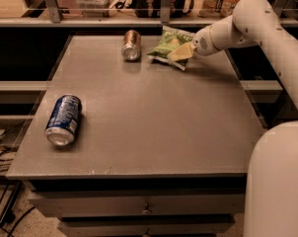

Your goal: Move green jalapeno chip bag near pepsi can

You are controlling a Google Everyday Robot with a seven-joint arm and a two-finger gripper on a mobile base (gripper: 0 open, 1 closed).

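The green jalapeno chip bag (169, 44) lies at the far edge of the grey table, right of centre. My gripper (180, 53) reaches in from the right and rests on the bag's right side, its tan fingers over the bag. The pepsi can (63, 119), blue with white markings, lies on its side near the table's left front edge, far from the bag.
A brownish-gold can (131, 44) lies on its side at the far edge, just left of the bag. The table (149, 112) has drawers below its front edge. My white arm (267, 38) runs down the right side. A shelf with clutter stands behind the table.
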